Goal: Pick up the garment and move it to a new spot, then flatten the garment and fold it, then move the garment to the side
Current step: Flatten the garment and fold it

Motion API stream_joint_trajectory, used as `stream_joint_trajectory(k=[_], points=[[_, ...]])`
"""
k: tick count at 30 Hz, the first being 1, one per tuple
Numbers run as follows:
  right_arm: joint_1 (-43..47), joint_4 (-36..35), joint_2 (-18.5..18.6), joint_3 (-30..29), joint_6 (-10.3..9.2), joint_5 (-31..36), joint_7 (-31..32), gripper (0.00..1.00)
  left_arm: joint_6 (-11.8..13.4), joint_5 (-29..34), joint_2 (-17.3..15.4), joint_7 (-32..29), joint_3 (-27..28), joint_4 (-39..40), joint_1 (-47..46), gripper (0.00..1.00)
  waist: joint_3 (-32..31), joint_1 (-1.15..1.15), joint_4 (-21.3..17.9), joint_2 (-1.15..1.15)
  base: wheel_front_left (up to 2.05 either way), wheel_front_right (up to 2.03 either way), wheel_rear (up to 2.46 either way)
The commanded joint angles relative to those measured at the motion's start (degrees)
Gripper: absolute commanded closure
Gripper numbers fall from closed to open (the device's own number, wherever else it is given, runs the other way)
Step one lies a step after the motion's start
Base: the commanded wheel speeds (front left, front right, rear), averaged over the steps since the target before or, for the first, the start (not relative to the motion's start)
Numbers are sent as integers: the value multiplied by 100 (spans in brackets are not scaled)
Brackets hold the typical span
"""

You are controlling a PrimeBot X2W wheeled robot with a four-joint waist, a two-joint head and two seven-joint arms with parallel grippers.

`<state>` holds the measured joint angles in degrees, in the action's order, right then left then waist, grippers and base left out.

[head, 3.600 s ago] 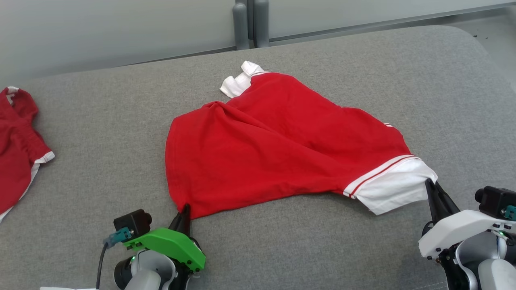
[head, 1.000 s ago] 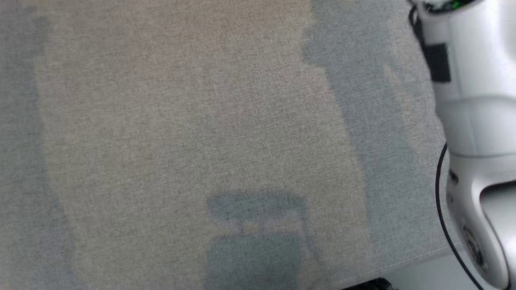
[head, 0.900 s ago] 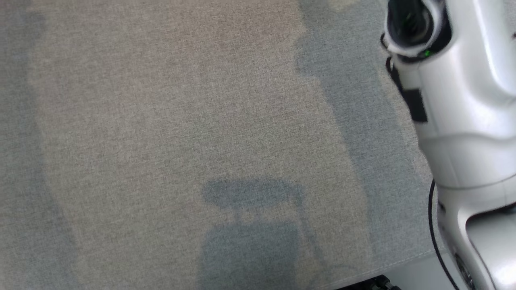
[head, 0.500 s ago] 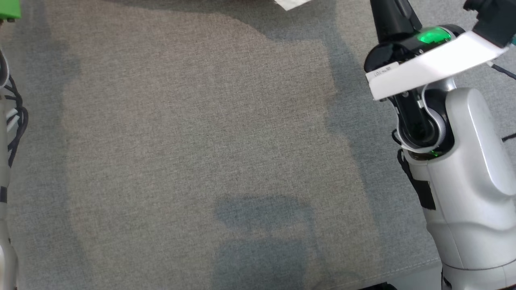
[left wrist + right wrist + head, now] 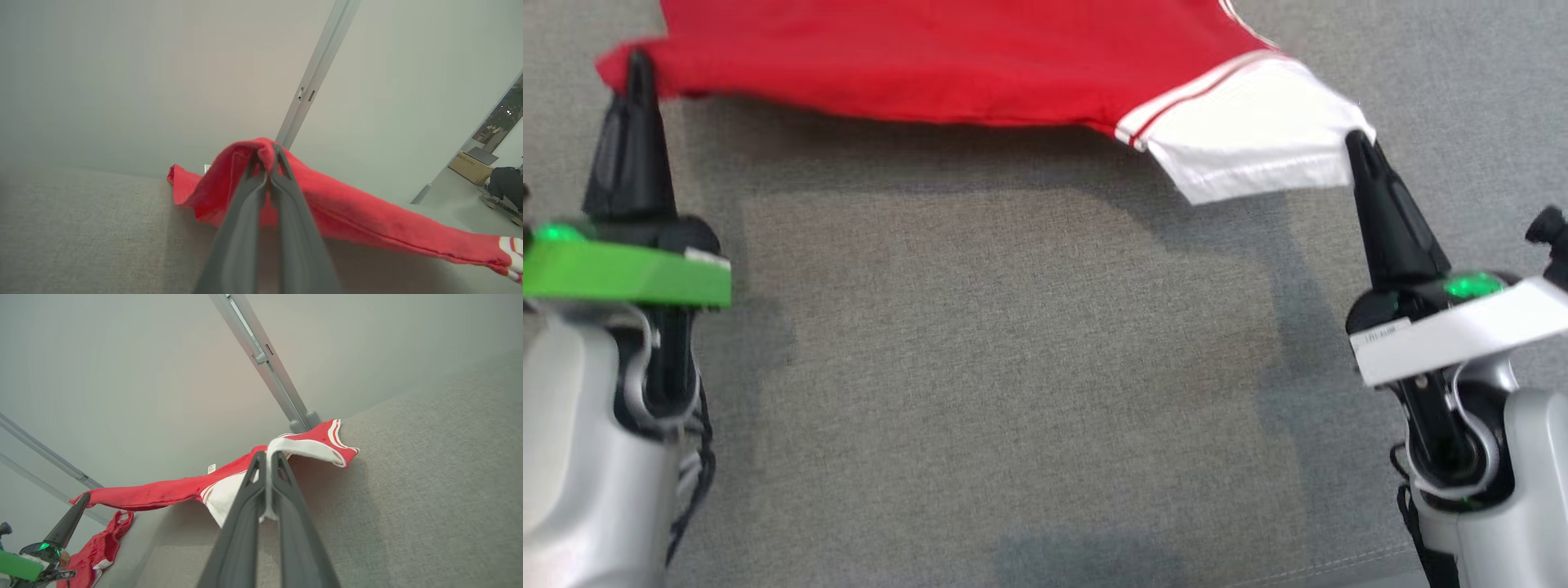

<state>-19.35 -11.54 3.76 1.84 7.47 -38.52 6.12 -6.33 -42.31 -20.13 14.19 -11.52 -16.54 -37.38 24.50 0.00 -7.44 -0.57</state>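
Above the grey upholstered surface (image 5: 1013,367), the head view has the red shirt (image 5: 947,57) strung between the two arms, and its shadow on the cloth below shows the near edge lifted clear. The left gripper (image 5: 636,59) is pinched tight on a red corner. The right gripper (image 5: 1357,139) is pinched tight on the corner of the white sleeve (image 5: 1250,122).

From the left wrist view, the two fingers meet with red fabric folded over their tips. The shirt runs off to the right and sags, and its far part seems to rest on the surface.

From the right wrist view, the fingers are clamped on white fabric, with a strip of it hanging down between them. A second red garment (image 5: 98,549) lies on the surface, well apart to that view's lower left.

This looks like the carry to a new spot. Both arms should travel together at equal height and spacing, so the cloth is taut without tugging either small pinch loose. With one hold on a sleeve, the shirt will likely land skewed. Laying the far edge down first and drawing it back would help flatten it, clear of the other garment.
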Motion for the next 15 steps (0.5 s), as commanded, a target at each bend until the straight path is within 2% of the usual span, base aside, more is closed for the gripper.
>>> stream_joint_trajectory(k=[1, 4, 7, 15], points=[[431, -179, -28, -91, 4, 13, 69, 100, 119, -22, 12, 37, 34, 328, 582, 100, -319, 0, 87, 57, 0, 0, 0], [1188, -502, -49, -162, 4, -52, 180, 100, 404, -72, 102, 62, 153, 1019, 1737, 100, -530, 0, 56, 57, 0, 0, 0], [1612, -662, -69, -229, 4, -82, 224, 100, 579, -65, 203, 78, 198, 1427, 2464, 100, -702, 0, 13, 57, 0, 0, 0], [2259, -720, -82, -327, 4, -248, 172, 100, 862, 119, 474, 104, 204, 1897, 3614, 100, -1175, 0, -55, 57, 0, 0, 0]])
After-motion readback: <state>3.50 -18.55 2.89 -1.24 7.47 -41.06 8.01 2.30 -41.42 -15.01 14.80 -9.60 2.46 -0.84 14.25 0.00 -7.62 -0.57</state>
